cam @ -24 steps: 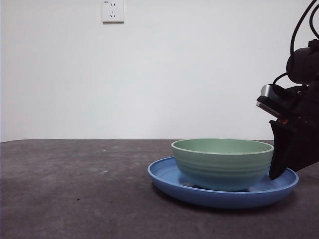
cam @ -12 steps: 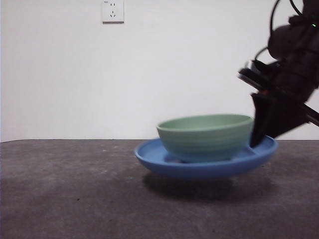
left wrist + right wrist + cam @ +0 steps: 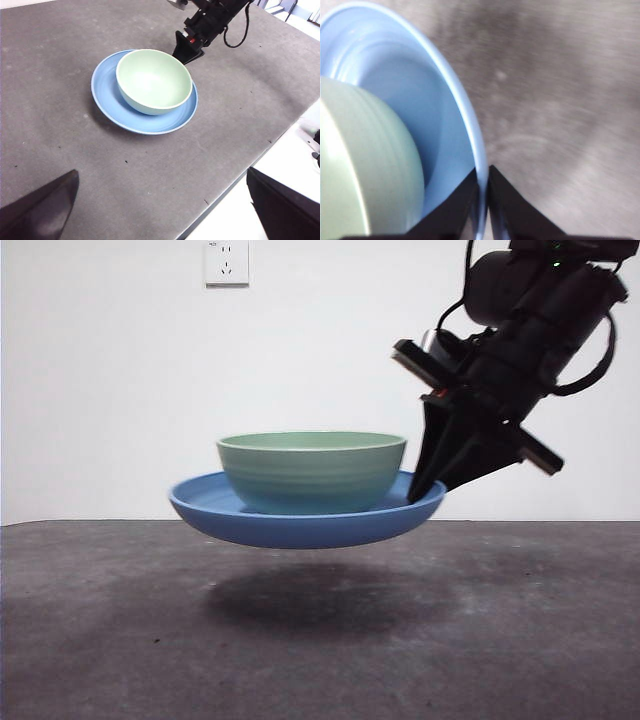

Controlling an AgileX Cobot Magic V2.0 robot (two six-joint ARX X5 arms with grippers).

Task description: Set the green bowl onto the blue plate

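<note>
Grey table, right tool gripping blue plate

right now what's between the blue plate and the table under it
Nothing: the front view shows bare air and a shadow on the table beneath the blue plate, held by its rim in the right claw with the green bowl on it.

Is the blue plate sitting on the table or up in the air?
In the air: the right tool pinches the blue plate; shadow lies beneath it.
</note>
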